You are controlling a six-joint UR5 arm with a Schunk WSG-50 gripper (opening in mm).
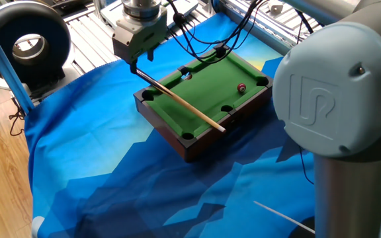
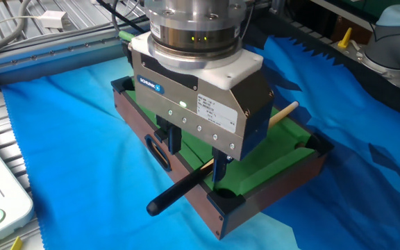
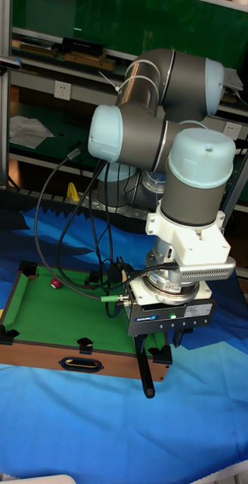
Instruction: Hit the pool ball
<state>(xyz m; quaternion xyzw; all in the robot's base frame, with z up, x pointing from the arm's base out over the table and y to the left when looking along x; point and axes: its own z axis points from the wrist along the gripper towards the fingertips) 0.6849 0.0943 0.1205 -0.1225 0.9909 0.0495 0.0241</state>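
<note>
1. The pool ball (image 1: 241,88) was a tiny glossy dark-red sphere with a small white spot. Being round, it showed no long axis and no facing.
2. It sat on the green felt of the mini pool table (image 1: 204,135), toward the 2 o'clock corner pocket in one fixed view.
3. The gripper (image 2: 194,161) hovered over the cue stick (image 1: 177,99) at its dark butt end, fingers (image 2: 220,167) parted and straddling it; whether they touched it could not be told.
</note>
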